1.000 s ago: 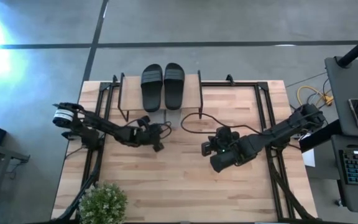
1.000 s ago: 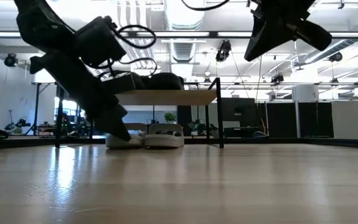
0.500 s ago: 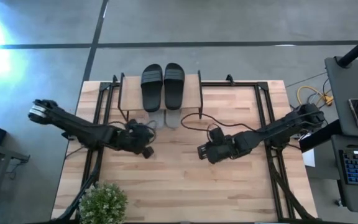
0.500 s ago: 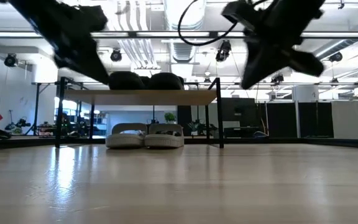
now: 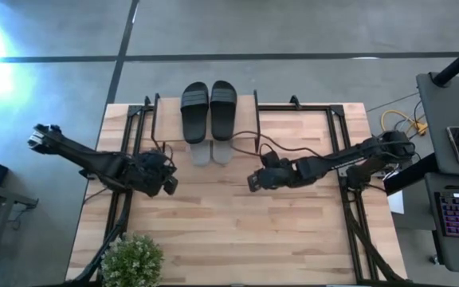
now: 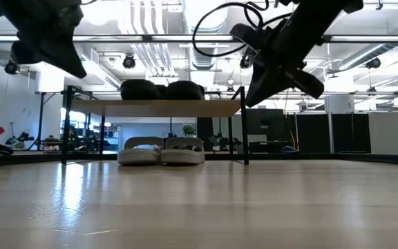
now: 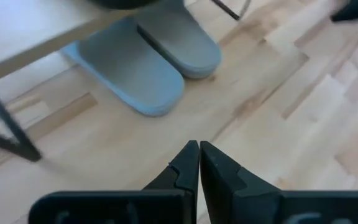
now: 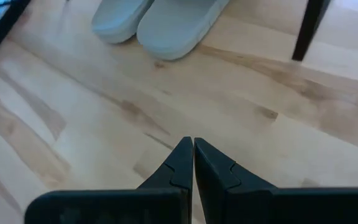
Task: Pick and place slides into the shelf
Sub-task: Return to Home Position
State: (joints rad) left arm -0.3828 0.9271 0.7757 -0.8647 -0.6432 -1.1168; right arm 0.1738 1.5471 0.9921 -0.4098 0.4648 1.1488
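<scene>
The left gripper (image 5: pixel 168 183) has moved back from the front of the shelf (image 5: pixel 166 119) toward the left edge of the table (image 5: pixel 237 231) and has risen; a second ago it was low, just before the grey slides (image 6: pixel 161 151). Its fingers (image 7: pixel 188 163) are pressed together and hold nothing.

In the middle nothing has shifted. The black slides (image 5: pixel 208 110) lie side by side on the top of the shelf, and the grey pair stands under it with the toes showing at the front.

The right gripper (image 5: pixel 252 182) has come down a little and hangs above the table, to the right of the shelf front, closed and empty.

All four slides are in place, so I judge the job done and the arms only retreating.
</scene>
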